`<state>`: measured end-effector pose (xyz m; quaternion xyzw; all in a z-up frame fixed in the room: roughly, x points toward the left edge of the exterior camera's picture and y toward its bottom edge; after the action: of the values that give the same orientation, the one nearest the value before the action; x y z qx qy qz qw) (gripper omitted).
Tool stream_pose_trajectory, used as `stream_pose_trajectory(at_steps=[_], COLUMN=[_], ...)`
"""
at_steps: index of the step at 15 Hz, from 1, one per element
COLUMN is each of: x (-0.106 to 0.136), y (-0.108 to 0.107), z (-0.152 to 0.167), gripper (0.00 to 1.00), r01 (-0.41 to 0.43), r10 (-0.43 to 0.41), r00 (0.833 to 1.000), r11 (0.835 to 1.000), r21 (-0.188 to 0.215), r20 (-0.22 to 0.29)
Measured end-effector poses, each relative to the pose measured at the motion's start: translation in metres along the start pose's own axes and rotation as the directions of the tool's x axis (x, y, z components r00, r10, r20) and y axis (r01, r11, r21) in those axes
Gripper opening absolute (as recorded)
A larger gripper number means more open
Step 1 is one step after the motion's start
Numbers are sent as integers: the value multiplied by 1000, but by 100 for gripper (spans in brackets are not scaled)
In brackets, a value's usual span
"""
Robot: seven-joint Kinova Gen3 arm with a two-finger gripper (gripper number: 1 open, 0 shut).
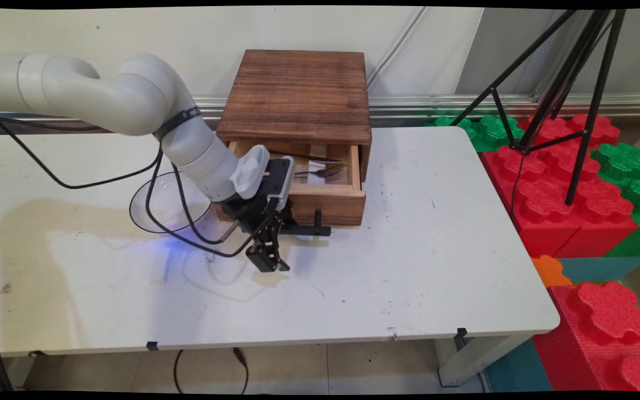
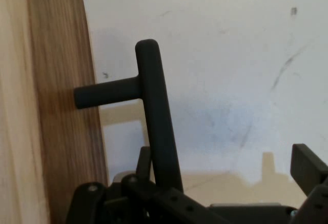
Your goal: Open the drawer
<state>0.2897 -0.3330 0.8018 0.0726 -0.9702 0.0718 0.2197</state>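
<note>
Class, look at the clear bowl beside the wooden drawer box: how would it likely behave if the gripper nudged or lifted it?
The clear bowl looks thin-walled and see-through, so it is probably light and would slide easily on the smooth white table. Its glossy curved rim suggests a slippery hold for the fingers. It sits wide and low, so tipping seems unlikely; whether it is glass or plastic cannot be told.

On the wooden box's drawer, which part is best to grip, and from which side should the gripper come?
Probably the black handle on the drawer front: its crossbar stands clear of the wood on a short stem, leaving room for a finger behind it. Come from the table's near side, facing the drawer front. The gripper hangs open there, one finger apart from the bar.
</note>
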Motion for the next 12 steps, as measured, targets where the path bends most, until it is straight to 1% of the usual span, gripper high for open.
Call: stream_pose_trajectory(at_steps=[9, 12], x=[2, 4], y=[27, 39], z=[-3, -5], gripper=[100, 100], r01=[-27, -39], r10=[27, 39], r00=[1000, 999], r11=[999, 999], r21=[-18, -25], r20=[-15, -23])
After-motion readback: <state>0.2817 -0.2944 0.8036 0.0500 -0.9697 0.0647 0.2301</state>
